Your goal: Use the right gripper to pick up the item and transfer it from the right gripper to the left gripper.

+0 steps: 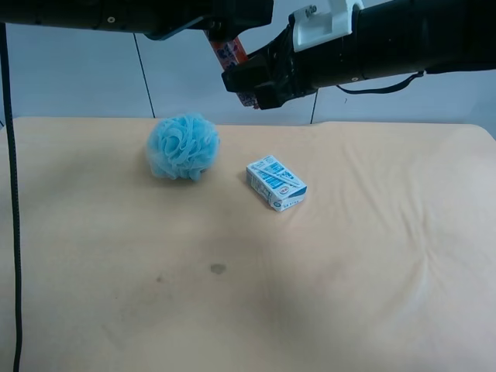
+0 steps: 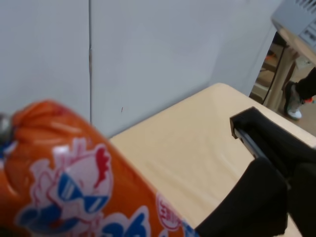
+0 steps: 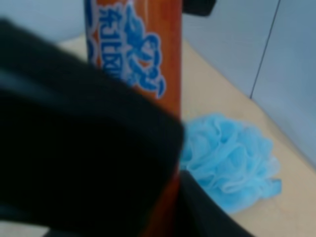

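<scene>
Status: right gripper (image 1: 252, 84) is clamped on the item (image 1: 227, 51), low on the stick, w/ the bottom crimp poking out just under the jaws. Item is airborne over the far edge of the table (image 1: 387, 310), approx mid-edge, not touching the surface. Long axis is steep, top leaning toward the arm at the exterior view's left. That arm carries the left gripper (image 1: 211, 25): jaws wide, gripping nothing.

Key relation for the handover: item's free upper half runs up into the left gripper's zone. Left wrist cam shows the upper crimped end filling one side of the view. One left finger (image 2: 261, 143) stands clear of it w/ a gap. The other finger is out of shot, so I can't confirm the stick is btw the jaws vs just beside them. Exterior cam doesn't settle it either; arm body hides the tips.

My read: pick done, transfer pending. Next, left needs to close across the stick above the right's grip, then right lets go. Risk: slick wrapper + off-centre pinch, so the stick could pivot or slip.

Pouf (image 1: 183, 147) and box (image 1: 277, 183) sit on the far half of the table, well below, not in the way.
</scene>
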Controlling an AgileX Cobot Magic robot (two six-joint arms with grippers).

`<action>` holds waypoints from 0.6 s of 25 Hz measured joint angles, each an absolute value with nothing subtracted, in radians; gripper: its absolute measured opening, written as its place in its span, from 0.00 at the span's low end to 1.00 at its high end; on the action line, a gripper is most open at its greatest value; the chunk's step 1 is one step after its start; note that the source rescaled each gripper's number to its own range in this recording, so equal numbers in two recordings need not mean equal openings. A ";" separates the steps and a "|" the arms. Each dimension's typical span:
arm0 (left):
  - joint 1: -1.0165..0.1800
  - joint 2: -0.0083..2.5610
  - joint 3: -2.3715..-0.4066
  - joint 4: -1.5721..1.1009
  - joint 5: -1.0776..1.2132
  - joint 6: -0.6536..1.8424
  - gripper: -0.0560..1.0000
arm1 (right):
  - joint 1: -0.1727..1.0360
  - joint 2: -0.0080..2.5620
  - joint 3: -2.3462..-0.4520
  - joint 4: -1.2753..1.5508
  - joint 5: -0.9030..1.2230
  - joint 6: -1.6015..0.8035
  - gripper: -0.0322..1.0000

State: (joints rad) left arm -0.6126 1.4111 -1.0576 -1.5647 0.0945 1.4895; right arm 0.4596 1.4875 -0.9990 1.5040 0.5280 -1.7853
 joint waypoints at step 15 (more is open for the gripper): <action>-0.615 1.412 -1.108 -1.574 0.083 1.489 0.72 | 0.460 1.488 -0.999 1.518 0.530 -1.795 0.03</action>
